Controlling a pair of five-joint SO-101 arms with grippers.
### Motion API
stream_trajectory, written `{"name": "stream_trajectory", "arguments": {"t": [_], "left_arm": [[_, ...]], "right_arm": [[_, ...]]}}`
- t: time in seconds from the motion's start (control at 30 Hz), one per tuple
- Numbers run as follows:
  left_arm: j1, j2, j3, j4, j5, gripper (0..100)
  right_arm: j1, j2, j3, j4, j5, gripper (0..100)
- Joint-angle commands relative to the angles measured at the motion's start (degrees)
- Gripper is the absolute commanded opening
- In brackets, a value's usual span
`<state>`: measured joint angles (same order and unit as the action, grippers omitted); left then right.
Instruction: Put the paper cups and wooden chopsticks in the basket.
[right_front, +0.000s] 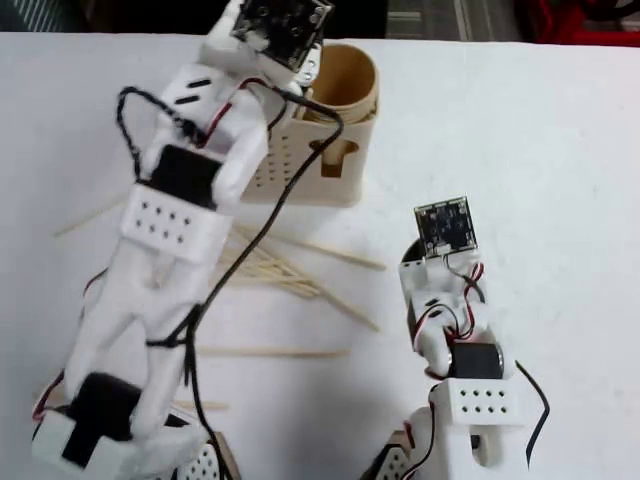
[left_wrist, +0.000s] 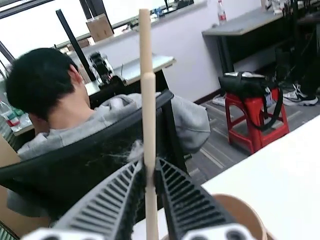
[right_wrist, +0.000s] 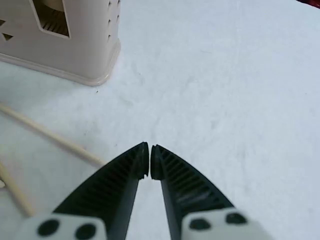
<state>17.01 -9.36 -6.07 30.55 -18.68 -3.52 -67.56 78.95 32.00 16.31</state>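
Loose chopsticks (right_front: 300, 272) lie scattered on the white tabletop (right_front: 520, 150) in the middle of the high view. Several cross each other in a fan just below the basket (right_front: 300, 165). One single stick (right_front: 270, 352) lies flat lower down, and another (right_front: 90, 215) pokes out at the left from under the left arm (right_front: 180, 200). The beige, perforated basket stands at the upper centre of the frame with a paper cup (right_front: 350, 80) upright inside it.

The left arm runs from the lower left corner up to the basket, its wrist end over the basket's upper left edge. In its wrist view the left jaws are clamped on a wooden chopstick (left_wrist: 146, 90), which stands upright between them and rises well past their tips. The cup's brown rim (left_wrist: 245, 212) shows just beyond the jaws.

The right arm (right_front: 470, 380) sits at the lower right of the high view, well apart from the basket. Its wrist view shows the right jaws brought together with nothing between them, low over bare tabletop (right_wrist: 225, 90). A loose stick (right_wrist: 55, 139) lies beside them, with the basket's wall (right_wrist: 85, 50) farther off.
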Motion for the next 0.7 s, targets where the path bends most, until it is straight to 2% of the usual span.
{"name": "stream_trajectory", "arguments": {"t": [0.0, 0.13, 0.33, 0.47, 0.53, 0.67], "left_arm": [[-2.0, 2.0, -2.9, -4.7, 0.7, 2], [-3.2, 5.3, -2.8, -5.3, 0.8, 2], [-3.6, 5.1, -2.3, 2.8, 0.8, 3], [-3.6, 2.1, -2.0, 8.2, 1.5, 12], [-3.7, 0.0, -2.3, 10.4, 4.7, 15], [-3.7, -5.2, -2.5, 14.2, 6.4, 16]], "right_arm": [[-0.4, -1.1, -0.7, -1.0, 0.7, 2.1], [-0.4, -1.1, -0.7, -1.0, 0.7, 2.1], [-0.4, -1.1, -0.8, -1.1, 0.8, 2.1], [-0.4, -1.1, -0.8, -1.1, 0.8, 2.1], [-0.4, -1.1, -0.8, -1.1, 0.8, 2.1], [-0.4, -1.1, -0.8, -1.1, 0.8, 2.1]]}}
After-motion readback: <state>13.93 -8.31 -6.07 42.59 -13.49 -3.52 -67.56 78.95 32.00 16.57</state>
